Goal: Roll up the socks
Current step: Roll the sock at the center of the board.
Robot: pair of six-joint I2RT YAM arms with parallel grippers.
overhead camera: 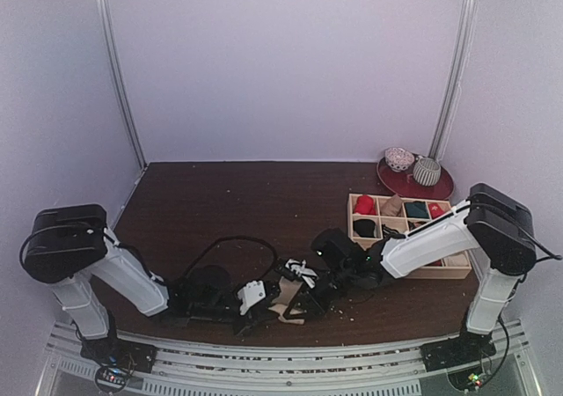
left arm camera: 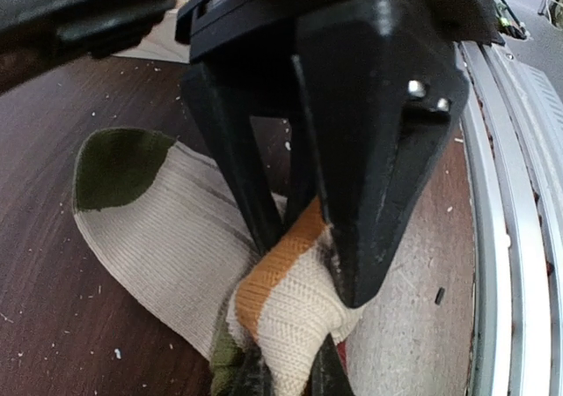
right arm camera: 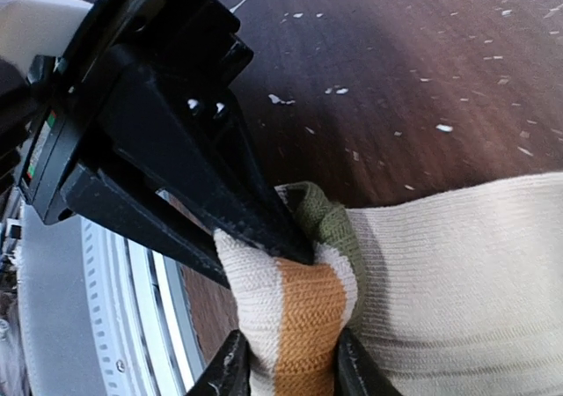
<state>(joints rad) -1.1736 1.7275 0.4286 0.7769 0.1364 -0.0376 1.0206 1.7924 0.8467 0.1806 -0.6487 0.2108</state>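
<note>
Tan ribbed sock (left arm camera: pixel 167 229), soft, limp, light, lies at the tabletop's (overhead camera: pixel 229 202) near edge; best taken at its bunched orange-striped fold. There the left end effector (left arm camera: pixel 290 365) is clamped; the right end effector (right arm camera: pixel 290 370) is clamped on it too.

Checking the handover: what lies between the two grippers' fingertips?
Only an orange-striped fold of the tan sock, pinched by the left gripper and the right gripper alike; both wrist views show it.

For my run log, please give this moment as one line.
left gripper: shut on tan sock | right gripper: shut on tan sock | sock: striped end bunched, toe flat on table
</note>
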